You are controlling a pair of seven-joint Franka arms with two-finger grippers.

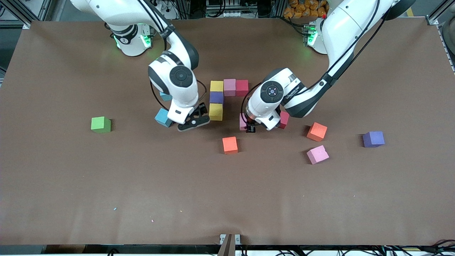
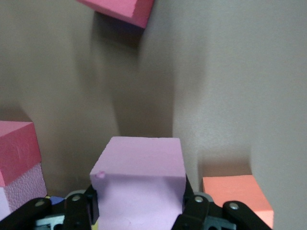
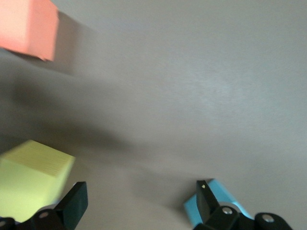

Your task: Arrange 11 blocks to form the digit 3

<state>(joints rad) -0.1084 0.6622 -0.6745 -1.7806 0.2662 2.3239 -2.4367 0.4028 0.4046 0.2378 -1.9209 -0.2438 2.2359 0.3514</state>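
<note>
Nearest the front camera, loose pink block [image 1: 317, 154], well apart from the started digit 3 [image 1: 216, 97] toward the left arm's end of the table. Mid-placement, by the look of it: left gripper [image 1: 250, 128] clamped on a second pink block [image 2: 139, 182] just beside the digit at that same end (only five cubes laid so far), right gripper [image 1: 193, 121] moving, fingers apart, beside the digit's lower yellow block [image 1: 215, 111]. Next, probably: bring the second pink block flush against that yellow one to start the middle bar, square and touching, then release.
</note>
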